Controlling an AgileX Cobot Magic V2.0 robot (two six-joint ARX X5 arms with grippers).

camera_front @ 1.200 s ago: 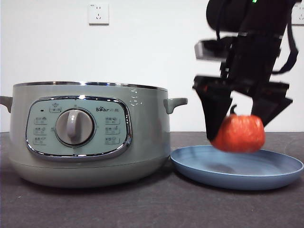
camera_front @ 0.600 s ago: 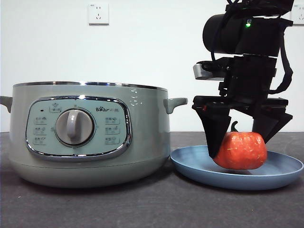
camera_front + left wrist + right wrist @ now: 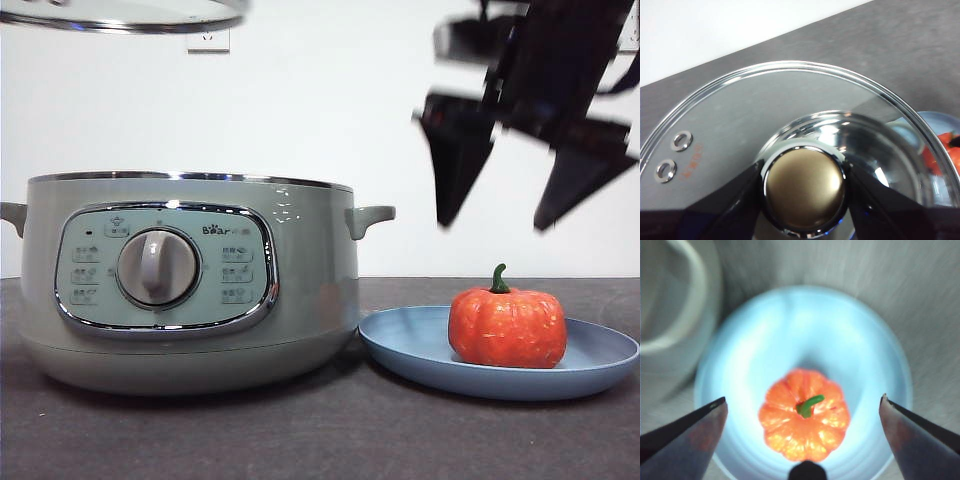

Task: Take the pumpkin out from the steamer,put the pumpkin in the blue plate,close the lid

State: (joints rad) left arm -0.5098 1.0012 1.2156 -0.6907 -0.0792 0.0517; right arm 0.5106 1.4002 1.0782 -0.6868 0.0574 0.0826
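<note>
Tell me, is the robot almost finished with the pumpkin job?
Nearly. The pumpkin already sits in the plate, and the right tool is open above it. The left tool holds the lid by its knob, high over the steamer. Only putting the lid on is left.

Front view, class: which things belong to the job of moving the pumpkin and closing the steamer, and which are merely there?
Job: pumpkin, blue plate, steamer, lid, left pincer, right pincer.
Merely there: wall socket, table.
</note>
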